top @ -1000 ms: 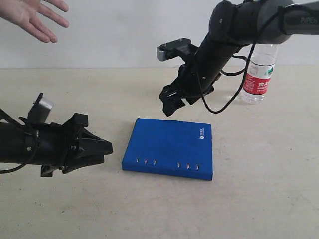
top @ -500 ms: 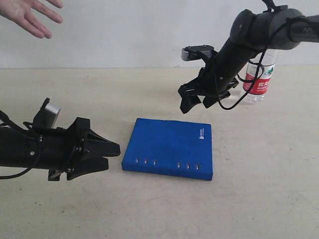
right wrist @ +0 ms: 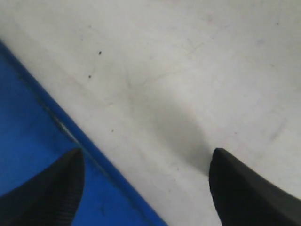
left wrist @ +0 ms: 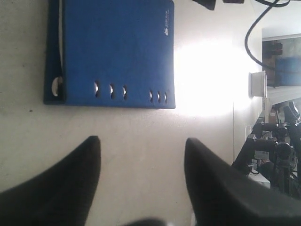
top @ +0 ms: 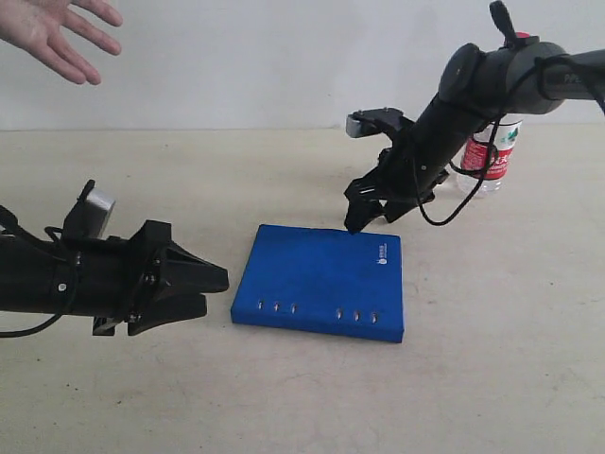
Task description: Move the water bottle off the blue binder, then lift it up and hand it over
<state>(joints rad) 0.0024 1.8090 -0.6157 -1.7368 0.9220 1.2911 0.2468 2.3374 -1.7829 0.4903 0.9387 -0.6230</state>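
Pale beige table (top: 492,378), matte, faint scuffs. Right wrist view: at least 3 small dark specks (right wrist: 99,52) on its surface. Plain white wall (top: 265,66) behind, meeting table's far edge in straight line. Left wrist view: bright glare patch (left wrist: 207,80) on table (surface detail washed out there). Past table edge, small white boxy object (left wrist: 257,84), kind unclear. Near it, black metal framework (left wrist: 270,146) and blue panel (left wrist: 287,70), both blurred.

One blue binder (top: 321,279) bearing six silver rivets (top: 276,306), one water bottle (top: 493,161), apparently single though partly hidden, two grippers, the left gripper (top: 216,293) and the right gripper (top: 367,219), one human hand (top: 43,28)
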